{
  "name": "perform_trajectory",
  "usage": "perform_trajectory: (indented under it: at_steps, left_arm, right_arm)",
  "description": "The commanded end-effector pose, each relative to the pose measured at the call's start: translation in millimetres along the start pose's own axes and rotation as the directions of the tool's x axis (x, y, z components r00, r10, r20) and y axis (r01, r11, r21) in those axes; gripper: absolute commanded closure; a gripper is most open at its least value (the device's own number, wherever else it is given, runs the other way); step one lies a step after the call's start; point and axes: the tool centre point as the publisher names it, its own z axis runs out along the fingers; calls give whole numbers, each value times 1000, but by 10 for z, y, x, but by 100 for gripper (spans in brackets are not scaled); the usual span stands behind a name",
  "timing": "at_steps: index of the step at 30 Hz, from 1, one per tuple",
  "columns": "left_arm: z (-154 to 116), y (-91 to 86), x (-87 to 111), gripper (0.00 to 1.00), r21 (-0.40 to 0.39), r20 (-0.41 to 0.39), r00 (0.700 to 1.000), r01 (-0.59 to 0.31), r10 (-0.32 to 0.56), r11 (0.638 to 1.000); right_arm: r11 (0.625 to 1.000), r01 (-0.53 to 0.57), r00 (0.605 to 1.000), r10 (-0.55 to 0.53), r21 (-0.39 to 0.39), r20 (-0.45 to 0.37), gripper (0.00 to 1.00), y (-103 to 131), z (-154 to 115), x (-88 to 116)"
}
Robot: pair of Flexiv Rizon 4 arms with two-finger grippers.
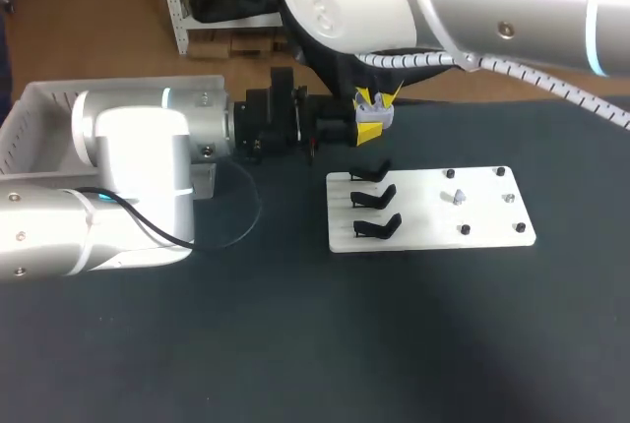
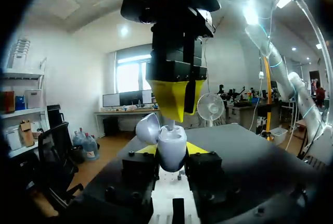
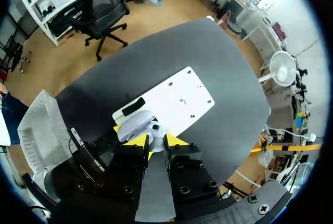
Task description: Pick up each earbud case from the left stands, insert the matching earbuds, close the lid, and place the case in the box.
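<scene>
The left gripper is clamped on the open earbud case — one yellow tip on each flank of the pale lavender body, which sits right between the fingers. In the head view the case hangs above the table, just beyond the 11 o'clock corner of the white board. The left arm comes in from 9 o'clock and the right arm from 1 o'clock.

In the left wrist view the case stands upright. Its long axis runs up and down, with the mouth facing up towards the right gripper and the rounded base down. Its lid is hinged open and leans out over one of the left gripper's fingers.

The right gripper points straight down at the case's mouth. Its two yellow tips are pinched nearly together on a small white earbud — the earbud pokes down out of the tips and meets the case's opening. How deep it sits in the case I cannot tell.

On the board, three black stands line the 9 o'clock edge. Another earbud lies among the black pegs towards 3 o'clock. The white box sits at the table's 9 to 10 o'clock edge, partly behind the left arm.
</scene>
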Motion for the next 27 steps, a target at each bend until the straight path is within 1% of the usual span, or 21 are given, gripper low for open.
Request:
perform_trajectory:
  at_steps: [1, 27]
  left_arm:
    - [2, -20, 9, 100, -8, 5, 1000, -4, 4, 1000]
    - [2, -20, 9, 100, -8, 5, 1000, -4, 4, 1000]
  right_arm:
    - [1000, -6, 1000, 6, -4, 2, 100, -22, 14, 5]
    - [1000, -28, 1000, 28, -10, -11, 100, -2, 96, 15]
